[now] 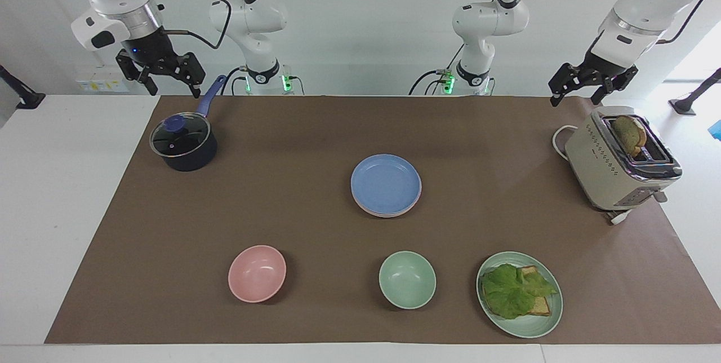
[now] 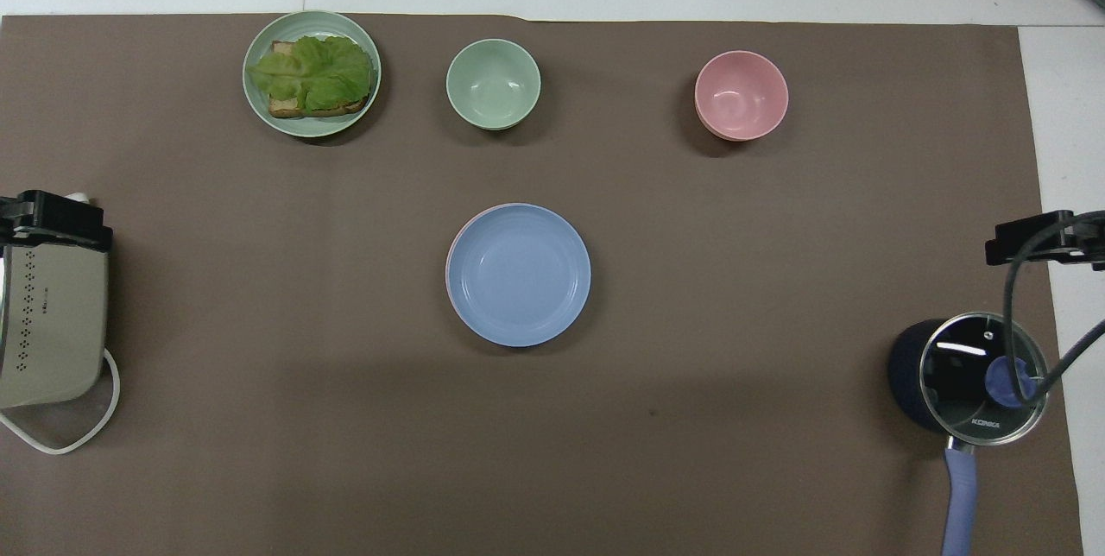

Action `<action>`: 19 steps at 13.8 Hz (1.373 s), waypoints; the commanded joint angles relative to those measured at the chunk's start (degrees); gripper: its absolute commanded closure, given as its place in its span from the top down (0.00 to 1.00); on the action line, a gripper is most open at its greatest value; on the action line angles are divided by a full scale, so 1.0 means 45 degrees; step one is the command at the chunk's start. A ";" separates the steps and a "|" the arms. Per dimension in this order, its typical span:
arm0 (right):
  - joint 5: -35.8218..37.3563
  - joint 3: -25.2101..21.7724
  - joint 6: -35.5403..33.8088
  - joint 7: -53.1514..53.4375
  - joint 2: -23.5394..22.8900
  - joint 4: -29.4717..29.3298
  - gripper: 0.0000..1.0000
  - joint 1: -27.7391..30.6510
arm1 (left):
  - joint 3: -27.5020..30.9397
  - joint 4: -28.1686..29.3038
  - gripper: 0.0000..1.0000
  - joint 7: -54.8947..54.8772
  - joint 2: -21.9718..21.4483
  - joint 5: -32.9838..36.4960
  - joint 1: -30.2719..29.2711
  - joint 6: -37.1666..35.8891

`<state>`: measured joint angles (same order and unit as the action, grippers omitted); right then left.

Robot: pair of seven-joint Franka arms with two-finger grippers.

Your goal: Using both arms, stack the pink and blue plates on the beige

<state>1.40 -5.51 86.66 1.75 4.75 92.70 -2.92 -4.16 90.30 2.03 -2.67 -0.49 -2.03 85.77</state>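
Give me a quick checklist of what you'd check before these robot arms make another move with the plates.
1. Blue plate on top of the stack in the middle of the mat: ok.
2. Pink plate under it, only a thin rim showing: ok.
3. Beige plate at the bottom of the stack: cannot tell, it is hidden under the others.
4. Left gripper open, holding nothing, raised above the toaster: ok.
5. Right gripper open, holding nothing, raised above the pot: ok.
6. Stack standing apart from the pink bowl and green bowl: ok.
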 commanded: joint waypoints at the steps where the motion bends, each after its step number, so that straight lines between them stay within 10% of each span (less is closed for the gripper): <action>1: 0.0098 0.0052 0.0175 -0.0273 0.0312 0.0377 1.00 0.0024 | -0.0052 0.0030 1.00 -0.0120 -0.0150 0.0187 -0.0116 -0.0172; 19: 0.0176 0.0052 0.0585 -0.0214 0.0370 0.0494 1.00 0.0024 | -0.0052 0.0030 1.00 -0.0120 -0.0150 0.0187 -0.0116 -0.0172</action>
<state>1.45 -5.51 88.13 1.75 4.83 92.99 -2.92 -4.16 90.30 2.03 -2.67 -0.49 -2.03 85.77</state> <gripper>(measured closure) 0.000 0.000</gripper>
